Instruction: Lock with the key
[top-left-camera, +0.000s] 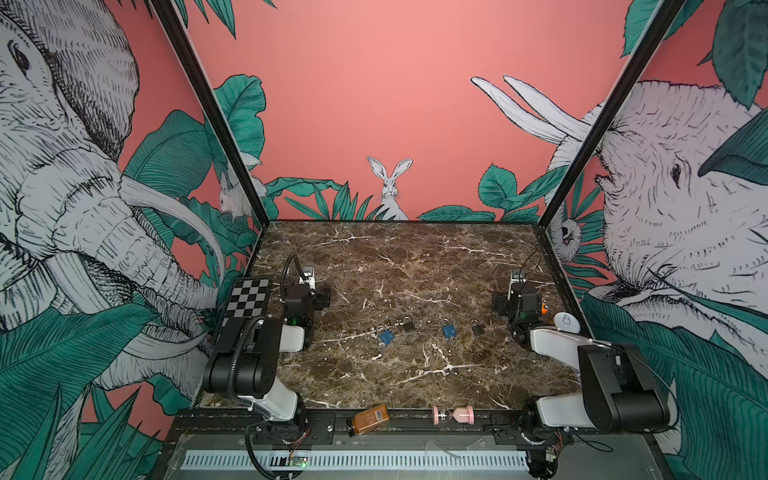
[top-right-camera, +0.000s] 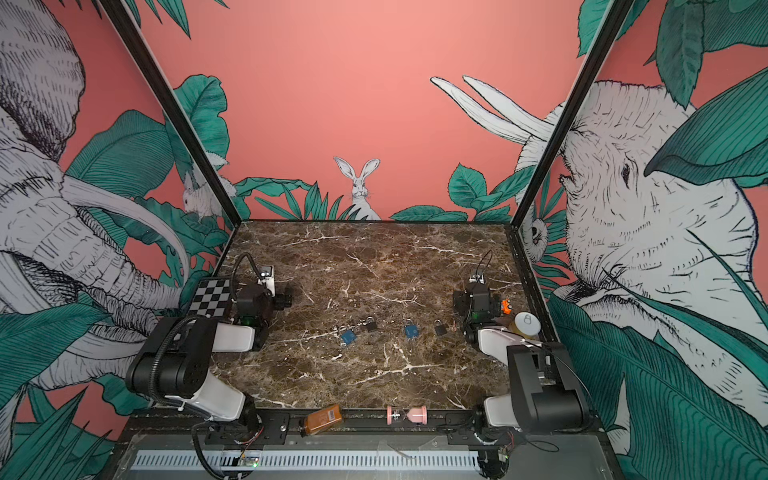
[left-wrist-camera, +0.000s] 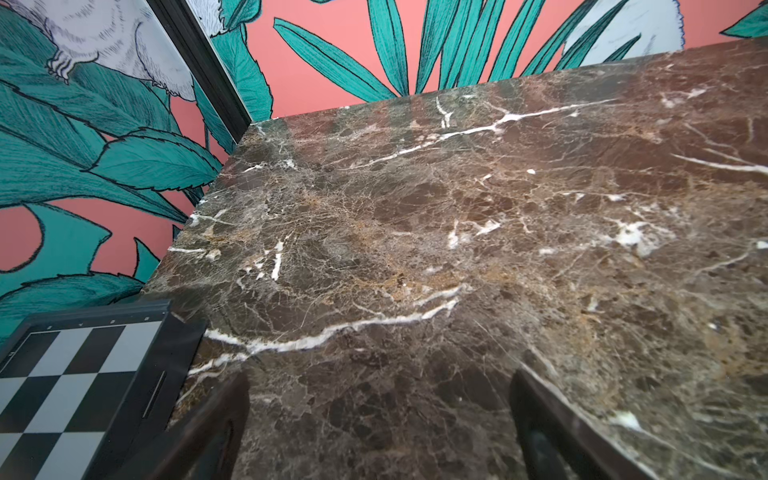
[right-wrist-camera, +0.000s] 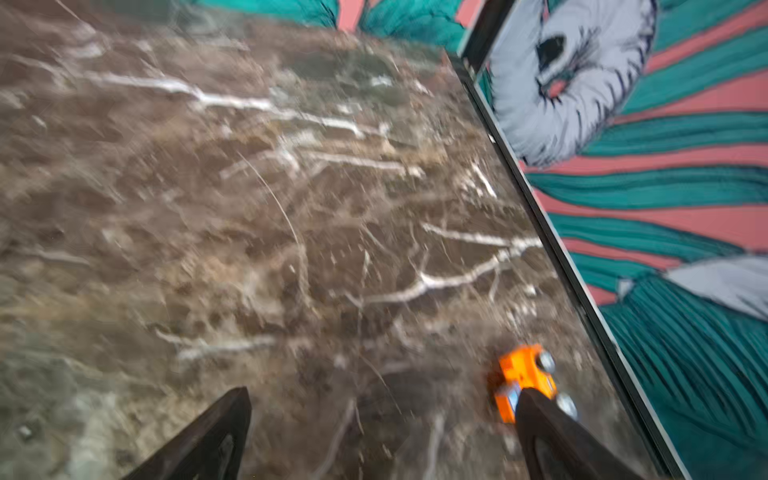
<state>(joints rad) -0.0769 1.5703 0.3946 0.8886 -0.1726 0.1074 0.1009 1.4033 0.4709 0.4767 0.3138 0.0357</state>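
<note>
Two blue padlocks (top-left-camera: 386, 336) (top-left-camera: 449, 331) and two black padlocks (top-left-camera: 408, 325) (top-left-camera: 477, 327) lie in a row mid-table in both top views. A tiny coppery piece (top-left-camera: 491, 328) beside the right black padlock looks like a key, too small to be sure. My left gripper (left-wrist-camera: 379, 374) hovers open over bare marble at the table's left, well away from the locks. At the right side, my right gripper (right-wrist-camera: 384, 391) is open too, nothing between its fingers, with an orange toy car (right-wrist-camera: 524, 372) next to one finger.
A checkerboard (top-left-camera: 249, 297) leans at the left edge. An orange toy car (top-left-camera: 544, 308) and a white-lidded jar (top-left-camera: 566, 322) sit by the right wall. An amber bottle (top-left-camera: 370, 419) and a pink hourglass (top-left-camera: 453, 414) lie on the front rail.
</note>
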